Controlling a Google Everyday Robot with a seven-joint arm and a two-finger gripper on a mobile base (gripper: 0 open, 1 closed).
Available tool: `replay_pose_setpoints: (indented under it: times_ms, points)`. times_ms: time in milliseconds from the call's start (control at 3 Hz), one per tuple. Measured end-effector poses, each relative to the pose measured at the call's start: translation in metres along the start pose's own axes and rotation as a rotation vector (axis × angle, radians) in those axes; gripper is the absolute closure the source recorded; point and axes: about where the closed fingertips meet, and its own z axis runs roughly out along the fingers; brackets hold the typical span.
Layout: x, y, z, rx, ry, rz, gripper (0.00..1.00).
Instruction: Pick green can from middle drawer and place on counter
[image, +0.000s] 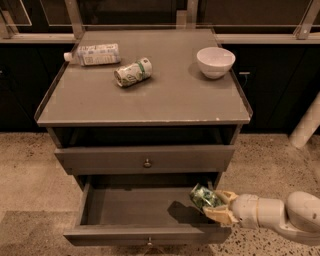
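Note:
The green can (203, 197), dark green and shiny, is tilted in my gripper (216, 206), which is shut on it and holds it above the right end of the open middle drawer (135, 207). The can casts a shadow on the drawer floor below. My white arm (280, 216) comes in from the lower right. The counter (165, 95) is the flat grey-brown cabinet top above.
On the counter lie a white-labelled plastic bottle (94, 54) at the back left, a paler cream-and-green can (132, 72) on its side, and a white bowl (215, 61) at the back right. The upper knobbed drawer (145, 159) is closed. A white post (306, 125) stands right.

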Motion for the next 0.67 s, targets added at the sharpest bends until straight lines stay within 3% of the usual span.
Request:
replay_pose_setpoints:
  times_ms: [333, 667]
  points:
    - [-0.0273, -0.0044, -0.0471, 0.086, -0.102, -0.022, 1.00]
    - [-0.0274, -0.0044, -0.0471, 0.085, -0.102, -0.022, 1.00]
